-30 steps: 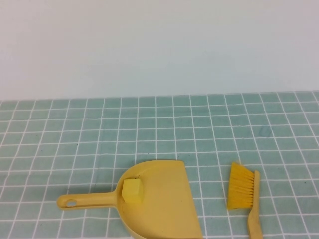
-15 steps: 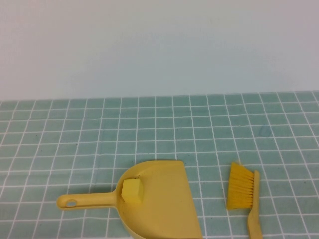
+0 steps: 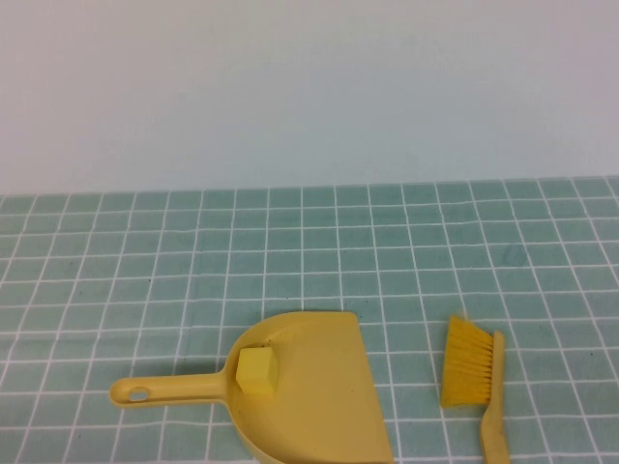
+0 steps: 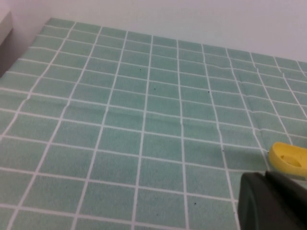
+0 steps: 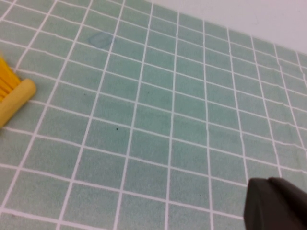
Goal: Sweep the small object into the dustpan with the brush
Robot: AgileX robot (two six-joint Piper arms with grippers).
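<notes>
Both sets of jaws are shut on nothing: of the left gripper (image 4: 273, 201) only a dark bit with the tips shows in a corner of its wrist view, of the right gripper (image 5: 276, 203) the same in its own, and neither arm appears in the high view. The small pale-yellow cube with soft, rounded edges (image 3: 257, 370) already sits inside the mustard-yellow plastic dustpan (image 3: 324, 411), on the flat scoop near where the handle joins. That handle runs out toward nine o'clock and ends in a hang hole, whose tip also shows in the left wrist view (image 4: 288, 158). The hand brush with a tan-yellow handle and short bright-yellow bristles (image 3: 476, 372) lies at three o'clock from the dustpan, just beside it but apart, bristles toward twelve o'clock and handle toward six; its pale end shows in the right wrist view (image 5: 14, 98). Judging from this, the sweeping looks done, with the tools set down on the green, white-gridded tablecloth (image 3: 406, 251). The next move seems to call for no more than keeping both arms clear.
</notes>
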